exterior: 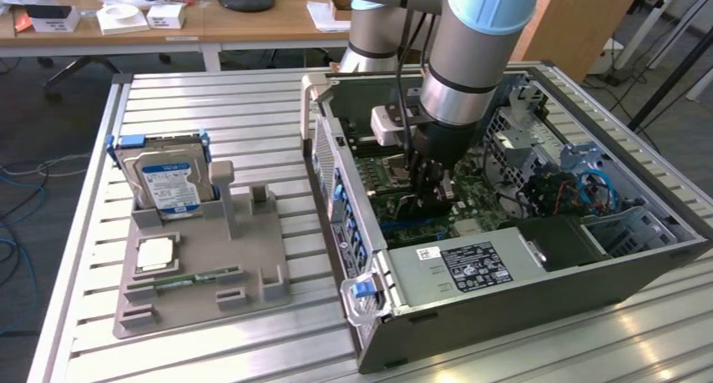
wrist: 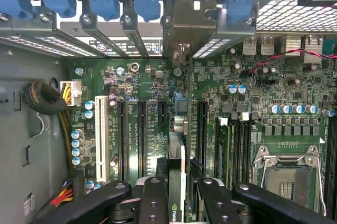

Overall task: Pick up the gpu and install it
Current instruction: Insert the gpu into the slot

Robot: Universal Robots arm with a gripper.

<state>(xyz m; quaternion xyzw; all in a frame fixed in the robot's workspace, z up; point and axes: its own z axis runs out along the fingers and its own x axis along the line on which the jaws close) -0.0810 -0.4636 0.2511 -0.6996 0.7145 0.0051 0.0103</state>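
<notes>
Clearly the hand (wrist: 178,195) is clamped on the gpu (wrist: 176,153), edge-on just above the motherboard (wrist: 221,92), long axis parallel with its slots (wrist: 141,140), pointing toward the rear wall (wrist: 105,45).

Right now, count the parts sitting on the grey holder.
3: a hard drive standing upright at one end, a processor chip flat in the middle, a memory stick beside the chip. None looks hidden.

Lab with aluminium workbench (exterior: 223,108) and office desks (exterior: 284,20)
</notes>
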